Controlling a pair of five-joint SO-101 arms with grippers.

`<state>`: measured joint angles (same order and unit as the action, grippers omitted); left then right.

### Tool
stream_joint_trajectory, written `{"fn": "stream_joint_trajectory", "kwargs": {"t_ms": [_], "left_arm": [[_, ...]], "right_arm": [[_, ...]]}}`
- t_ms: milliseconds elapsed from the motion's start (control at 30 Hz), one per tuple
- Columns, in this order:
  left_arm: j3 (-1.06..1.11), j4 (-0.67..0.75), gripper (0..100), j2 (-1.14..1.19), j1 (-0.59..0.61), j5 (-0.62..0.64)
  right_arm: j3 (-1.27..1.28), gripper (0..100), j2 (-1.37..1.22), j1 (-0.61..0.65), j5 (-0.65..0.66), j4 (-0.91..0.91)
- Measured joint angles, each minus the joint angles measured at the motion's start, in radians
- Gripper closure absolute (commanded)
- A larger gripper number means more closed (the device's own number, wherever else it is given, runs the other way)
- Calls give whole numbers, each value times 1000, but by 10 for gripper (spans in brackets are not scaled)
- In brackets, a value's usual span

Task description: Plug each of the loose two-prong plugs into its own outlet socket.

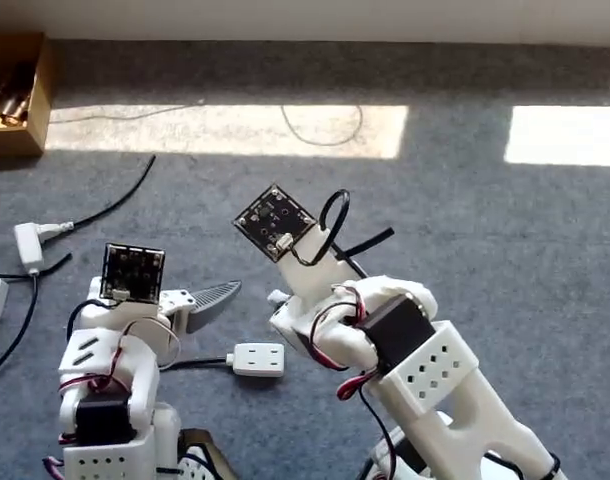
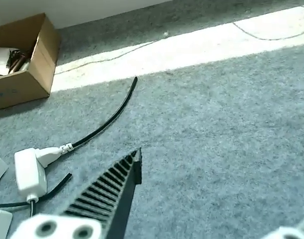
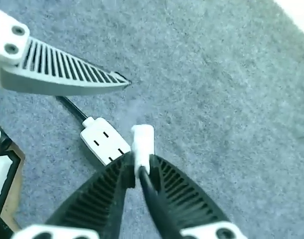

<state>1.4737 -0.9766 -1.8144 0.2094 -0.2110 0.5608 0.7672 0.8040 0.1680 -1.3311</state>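
One plug was seated already. The outlet socket (image 1: 258, 358) lay empty on the near carpet (image 1: 485, 220), and I had a white two-prong plug (image 3: 142, 142) pinched in the right end effector (image 3: 141, 165) just beside it, prongs hidden. The left end effector (image 1: 217, 296) hung near, spread wide. Far left lay a white block (image 2: 30, 172), another outlet socket with a plug in it.

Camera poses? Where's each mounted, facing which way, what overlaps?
High: fixed overhead, looking down on carpet, left arm, right arm, outlet socket.
Left wrist: on left arm, facing across carpet toward cardboard box; left end effector shows.
Right wrist: on right arm, looking down; right end effector shut on plug.
Shared: high and right wrist see outlet socket.
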Motion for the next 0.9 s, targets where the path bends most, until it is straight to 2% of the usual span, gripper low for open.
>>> {"fn": "stream_joint_trajectory", "kwargs": {"t_ms": [200, 367, 533, 667, 800, 900], "left_arm": [[0, 0, 497, 0, 57, 0], [0, 44, 497, 2, 195, 32], [-3, 84, 520, 81, 235, 35], [-3, 186, 537, 207, 238, 35], [-3, 272, 535, 327, 247, 38], [-3, 351, 535, 385, 296, 38]], "right_arm": [[0, 993, -84, 0, -94, 5], [0, 991, -252, 0, -187, 15], [0, 989, -313, 25, -413, 0], [0, 989, -313, 112, -620, 0], [0, 991, -313, 189, -694, 0], [5, 992, -313, 193, -732, 0]]}}
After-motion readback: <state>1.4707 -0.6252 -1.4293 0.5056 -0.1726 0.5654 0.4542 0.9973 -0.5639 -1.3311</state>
